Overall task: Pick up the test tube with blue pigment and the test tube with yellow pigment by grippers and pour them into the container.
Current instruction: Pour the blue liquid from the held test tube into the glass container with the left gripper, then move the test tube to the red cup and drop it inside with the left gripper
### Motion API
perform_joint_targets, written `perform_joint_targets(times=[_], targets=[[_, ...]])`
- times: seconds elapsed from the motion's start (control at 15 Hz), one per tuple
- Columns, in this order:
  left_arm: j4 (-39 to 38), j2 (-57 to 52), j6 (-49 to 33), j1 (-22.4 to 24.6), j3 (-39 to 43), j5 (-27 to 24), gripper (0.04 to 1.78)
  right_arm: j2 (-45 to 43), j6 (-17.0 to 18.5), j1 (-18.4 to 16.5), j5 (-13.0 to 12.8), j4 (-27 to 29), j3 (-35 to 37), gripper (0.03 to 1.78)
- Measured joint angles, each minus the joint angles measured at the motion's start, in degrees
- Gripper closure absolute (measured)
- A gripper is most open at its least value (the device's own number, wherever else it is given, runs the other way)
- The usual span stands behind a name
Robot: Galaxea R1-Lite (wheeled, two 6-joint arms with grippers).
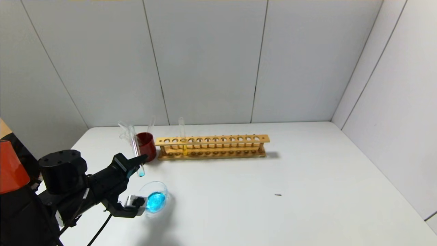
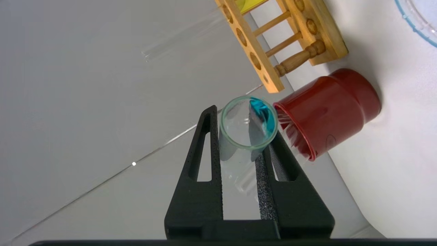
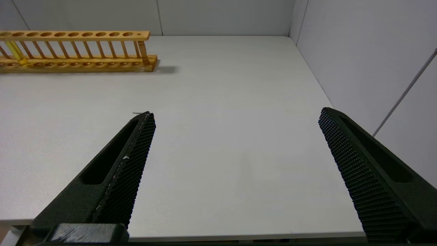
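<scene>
My left gripper (image 1: 140, 160) is shut on the test tube with blue pigment (image 1: 136, 150) and holds it tipped, mouth down, above the table just behind the container (image 1: 155, 199). Only a little blue liquid shows at the tube's mouth. In the left wrist view the tube (image 2: 235, 124) sits between the fingers of the gripper (image 2: 243, 127), seen down its open mouth. The container holds a pool of blue liquid. The test tube with yellow pigment (image 1: 183, 138) stands in the wooden rack (image 1: 218, 140); it also shows in the right wrist view (image 3: 15, 51). My right gripper (image 3: 237, 114) is open and empty over the table's near right part.
A dark red cup (image 1: 146, 145) with plain clear tubes stands left of the rack, close behind the held tube; it fills the left wrist view beside the fingers (image 2: 327, 109). Grey walls close the white table (image 1: 307, 191) at the back and right.
</scene>
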State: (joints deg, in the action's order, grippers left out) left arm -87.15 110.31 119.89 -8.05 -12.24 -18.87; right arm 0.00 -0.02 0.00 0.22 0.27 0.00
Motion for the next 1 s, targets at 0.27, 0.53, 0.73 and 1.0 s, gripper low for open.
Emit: perform_joint_targets(times=[0.27,0.53,0.73,1.0], targets=[[0.00,-5.52,-14.54,-3.04,-0.33,12.64,1.49,0.00,0.00,0.00,0.02,0.00,0.00,0.06],[4.94,-11.89,-29.32,-8.59,-6.96,30.33,1.49,0.00,0.02,0.00,0.02,0.00,0.00,0.06],[20.72,-19.25,-37.99,-9.81,-16.42,38.50,1.49,0.00,0.02,0.00,0.00,-0.02,0.00,0.06],[49.18,-26.44,-59.21,-10.45,-32.02,44.03,1.49,0.00,0.02,0.00,0.02,-0.02,0.00,0.06]])
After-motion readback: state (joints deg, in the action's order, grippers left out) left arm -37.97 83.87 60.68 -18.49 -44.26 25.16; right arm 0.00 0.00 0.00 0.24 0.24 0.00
